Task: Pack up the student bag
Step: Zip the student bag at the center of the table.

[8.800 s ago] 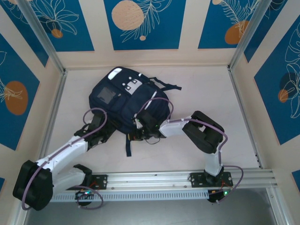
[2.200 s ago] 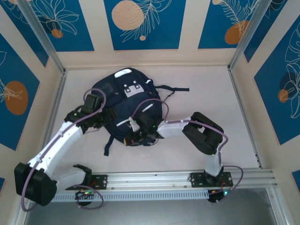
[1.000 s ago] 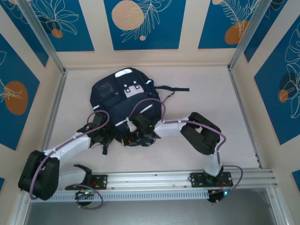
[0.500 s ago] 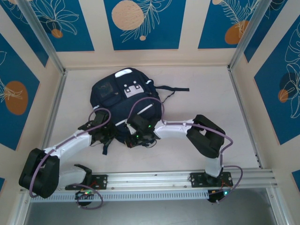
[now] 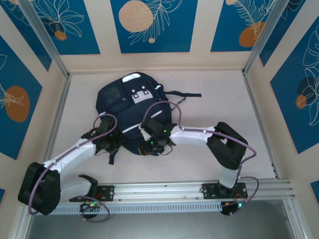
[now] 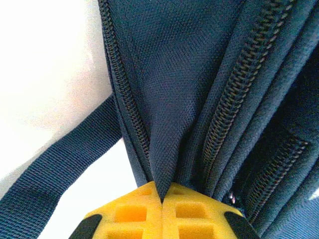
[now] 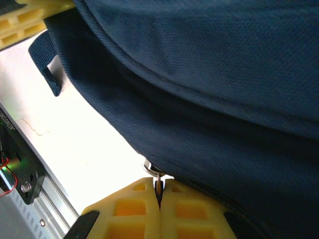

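Start at the near edge of the student bag [image 5: 134, 112], since both arms work there. Your left gripper [image 6: 162, 201] is clenched on a fold of navy fabric between two zipper tracks [image 6: 244, 94], at the bag's near-left corner, with a loose strap [image 6: 65, 164] lying on the table [image 5: 209, 89] just to its left. Your right gripper [image 7: 159, 196], a little to the right along the same near edge, is pinched on a small metal zipper pull [image 7: 152, 172] hanging under the bulging fabric.

From both sets of jaws the bag lies straight ahead, toward the far side. Its long axis runs near to far, leaning slightly left, with the grey-white patch [image 5: 141, 94] past the middle. Both grippers touch the bag. The right one has the pull, so any zipper travel is probably its job while the left anchors the cloth.

You cannot tell which pocket this pull belongs to, which way its track runs, or whether any compartment is open. The arms cover the near edge from above.
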Controlling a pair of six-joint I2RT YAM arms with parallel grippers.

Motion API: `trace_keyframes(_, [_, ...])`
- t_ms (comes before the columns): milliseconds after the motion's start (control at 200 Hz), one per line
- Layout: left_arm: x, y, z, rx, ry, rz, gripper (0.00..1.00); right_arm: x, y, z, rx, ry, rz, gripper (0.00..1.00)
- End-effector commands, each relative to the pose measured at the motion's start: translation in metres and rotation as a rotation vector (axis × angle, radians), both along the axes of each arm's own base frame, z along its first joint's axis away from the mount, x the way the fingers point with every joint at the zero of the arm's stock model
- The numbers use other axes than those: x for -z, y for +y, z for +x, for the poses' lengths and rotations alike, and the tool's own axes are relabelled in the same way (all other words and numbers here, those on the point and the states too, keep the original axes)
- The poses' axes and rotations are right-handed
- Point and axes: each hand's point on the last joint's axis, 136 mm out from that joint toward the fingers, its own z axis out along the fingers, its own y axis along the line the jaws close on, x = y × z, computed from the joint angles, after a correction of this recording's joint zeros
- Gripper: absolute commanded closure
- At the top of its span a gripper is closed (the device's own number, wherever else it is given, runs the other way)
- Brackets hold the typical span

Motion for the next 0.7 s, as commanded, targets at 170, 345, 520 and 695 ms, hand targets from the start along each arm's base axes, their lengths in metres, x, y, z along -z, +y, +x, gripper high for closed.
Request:
trace_keyframes(170, [-0.01, 0.03, 0.012, -0.044, -0.057, 0.162, 1.0, 0.024, -0.07, -0.01, 0.079, 0.132, -0.181, 1.0])
trace_keyframes(345, [-0.021, 0.036, 0.016, -0.031, -0.075, 0.196, 1.0, 0.017, -0.067, -0.006, 0.065, 0.171, -0.122, 1.0])
trace_keyframes(520, [-0.032, 0.049, 0.031, -0.052, -0.067, 0.176, 1.0, 0.013, -0.039, -0.011, -0.042, 0.177, -0.025, 1.0])
trace_keyframes(695, [-0.057, 0.074, 0.041, -0.081, -0.091, 0.25, 1.0, 0.02, 0.001, -0.011, -0.08, 0.197, 0.026, 1.0])
